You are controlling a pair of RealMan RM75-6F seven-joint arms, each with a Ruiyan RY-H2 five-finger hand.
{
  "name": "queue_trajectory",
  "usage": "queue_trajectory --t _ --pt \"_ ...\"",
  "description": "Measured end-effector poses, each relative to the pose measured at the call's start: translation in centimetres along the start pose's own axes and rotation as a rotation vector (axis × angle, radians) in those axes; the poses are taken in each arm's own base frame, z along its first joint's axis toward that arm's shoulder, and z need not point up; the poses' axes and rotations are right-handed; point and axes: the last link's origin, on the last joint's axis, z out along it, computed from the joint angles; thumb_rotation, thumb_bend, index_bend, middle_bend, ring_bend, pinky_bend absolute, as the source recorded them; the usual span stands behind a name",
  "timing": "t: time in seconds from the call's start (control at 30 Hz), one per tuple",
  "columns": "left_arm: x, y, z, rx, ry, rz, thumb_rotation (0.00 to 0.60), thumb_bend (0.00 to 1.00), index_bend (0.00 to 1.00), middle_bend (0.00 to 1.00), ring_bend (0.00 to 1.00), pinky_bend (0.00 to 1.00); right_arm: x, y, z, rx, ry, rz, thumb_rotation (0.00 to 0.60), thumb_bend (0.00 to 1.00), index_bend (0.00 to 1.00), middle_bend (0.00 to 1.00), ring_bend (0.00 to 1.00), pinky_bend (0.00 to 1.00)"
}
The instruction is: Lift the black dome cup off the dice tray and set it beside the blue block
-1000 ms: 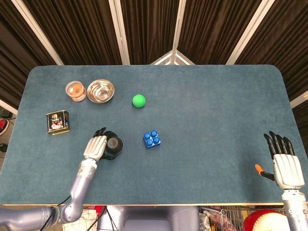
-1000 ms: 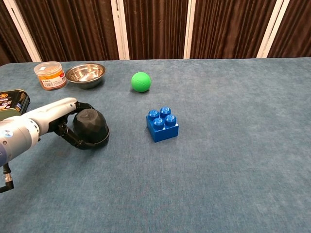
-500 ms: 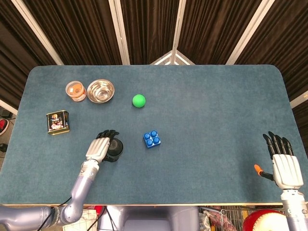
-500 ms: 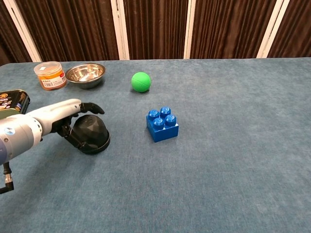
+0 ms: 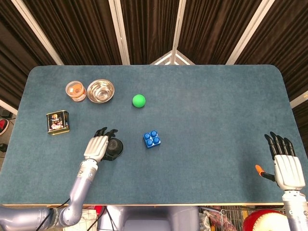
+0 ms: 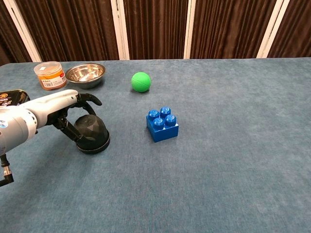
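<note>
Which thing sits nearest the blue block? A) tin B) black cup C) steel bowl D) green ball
B: seen from above the black cup lies closer to the blue block than the green ball, though not by much; bowl and tin lie plainly farther.

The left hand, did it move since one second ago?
Yes. The left hand has risen a little at the dome cup, judged against the blue block.
</note>
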Motion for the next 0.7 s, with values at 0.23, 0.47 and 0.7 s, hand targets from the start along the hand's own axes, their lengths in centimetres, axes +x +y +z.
queue_trajectory --t 0.23,0.47,0.7 --pt "-0.1 0.7 -0.2 -0.001 0.014 0.050 0.600 0.34 0.23 0.31 0.00 0.00 -0.1 -0.1 0.1 0.000 -0.002 0.004 0.600 0.24 0.00 0.00 0.01 0.00" --pt "0.0 1.1 -0.3 0.005 0.032 0.058 0.600 0.49 0.35 0.42 0.00 0.00 -0.2 -0.1 0.2 -0.001 -0.003 0.007 0.600 0.23 0.00 0.00 0.01 0.00" --pt "1.2 2.3 -1.0 -0.031 0.076 0.044 0.600 0.52 0.37 0.43 0.00 0.00 0.0 -0.1 0.0 0.000 0.002 0.007 0.600 0.23 0.00 0.00 0.01 0.00"
